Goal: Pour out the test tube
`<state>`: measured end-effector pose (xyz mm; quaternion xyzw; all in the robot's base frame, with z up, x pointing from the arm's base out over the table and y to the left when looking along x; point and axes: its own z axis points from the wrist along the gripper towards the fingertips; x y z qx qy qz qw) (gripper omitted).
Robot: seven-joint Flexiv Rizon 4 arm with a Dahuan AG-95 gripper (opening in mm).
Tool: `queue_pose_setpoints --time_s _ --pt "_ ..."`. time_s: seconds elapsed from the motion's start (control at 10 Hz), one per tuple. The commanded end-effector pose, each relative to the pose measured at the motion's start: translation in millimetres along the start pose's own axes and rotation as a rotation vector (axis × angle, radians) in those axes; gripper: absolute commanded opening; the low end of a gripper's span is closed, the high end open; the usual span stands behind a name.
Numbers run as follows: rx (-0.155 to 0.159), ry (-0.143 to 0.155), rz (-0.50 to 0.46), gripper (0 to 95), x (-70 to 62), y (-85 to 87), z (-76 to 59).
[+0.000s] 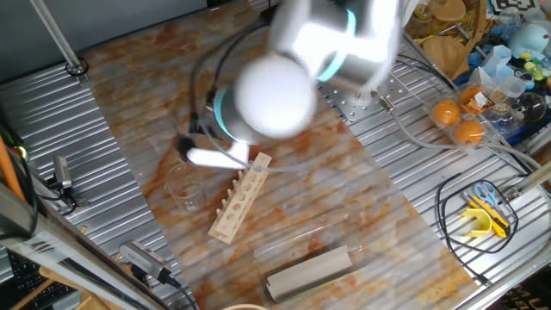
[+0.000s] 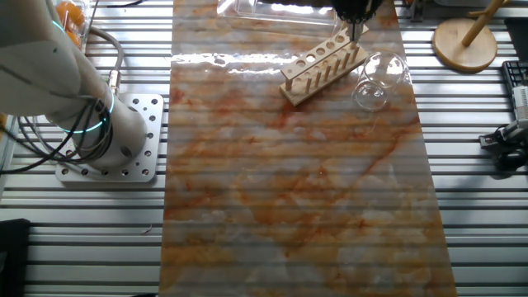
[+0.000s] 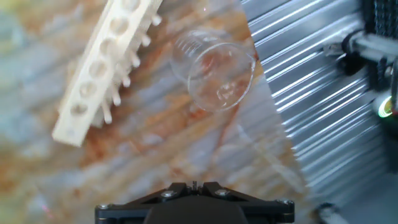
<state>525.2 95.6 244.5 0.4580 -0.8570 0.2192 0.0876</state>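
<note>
My gripper (image 2: 353,18) hangs at the far end of the table, just above the end of the wooden rack (image 2: 323,70) and beside the squat clear beaker (image 2: 379,82). Nothing pokes down from it. In the hand view the jaws of the gripper (image 3: 194,185) stand close together with nothing pinched between them. The beaker (image 3: 214,68) lies ahead and slightly right, the rack (image 3: 106,62) to its left. The blurred arm hides most of the gripper (image 1: 207,157) in one fixed view.
A clear plastic tray lies on the marbled mat past the rack (image 1: 241,198), and a grey block (image 1: 310,271) sits beyond it. Ribbed metal table (image 3: 311,93) flanks the mat. Oranges (image 1: 456,120), cables and tools crowd the right side.
</note>
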Motion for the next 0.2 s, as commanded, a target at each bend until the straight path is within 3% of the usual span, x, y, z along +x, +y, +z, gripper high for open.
queue_pose_setpoints --time_s 0.1,0.2 --pt "-0.164 -0.083 0.232 0.0 1.6 -2.6 10.5" --pt "-0.193 -0.086 0.278 0.0 1.7 -2.6 11.9"
